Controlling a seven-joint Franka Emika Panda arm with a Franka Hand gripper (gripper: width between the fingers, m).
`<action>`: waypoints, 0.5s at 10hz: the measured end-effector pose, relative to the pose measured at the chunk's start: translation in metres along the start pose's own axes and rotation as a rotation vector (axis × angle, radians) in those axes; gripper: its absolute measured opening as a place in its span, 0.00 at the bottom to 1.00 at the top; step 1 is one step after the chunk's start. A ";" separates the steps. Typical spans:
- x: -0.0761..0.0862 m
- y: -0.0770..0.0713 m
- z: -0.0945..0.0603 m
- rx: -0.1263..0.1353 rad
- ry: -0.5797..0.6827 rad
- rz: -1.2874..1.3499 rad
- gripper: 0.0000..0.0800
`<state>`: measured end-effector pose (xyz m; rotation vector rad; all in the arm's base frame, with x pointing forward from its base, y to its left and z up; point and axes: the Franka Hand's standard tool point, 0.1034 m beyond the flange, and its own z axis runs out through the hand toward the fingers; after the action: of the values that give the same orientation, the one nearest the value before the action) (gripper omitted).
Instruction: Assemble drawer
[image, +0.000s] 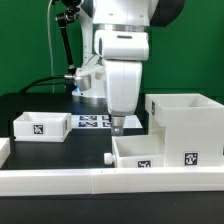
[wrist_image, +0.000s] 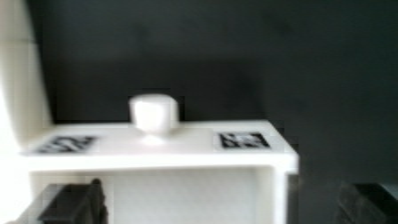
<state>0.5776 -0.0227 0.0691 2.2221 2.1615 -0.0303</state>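
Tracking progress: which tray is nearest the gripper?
The tray partly in the housing, below the gripper; the other tray lies at the exterior view's left.

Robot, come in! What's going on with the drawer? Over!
Gripper open, empty, above the near tray. Box and other tray stand apart, near tray partly slotted in. Nothing seen blocking.

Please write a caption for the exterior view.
Franka end effector poised over a knobbed tray partly in the housing.
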 end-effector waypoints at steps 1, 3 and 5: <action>-0.002 0.000 0.001 0.001 0.001 0.005 0.81; -0.009 0.000 0.004 0.005 0.020 -0.039 0.81; -0.026 0.009 0.020 0.034 0.105 -0.054 0.81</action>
<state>0.5867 -0.0496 0.0500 2.2310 2.2912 0.0484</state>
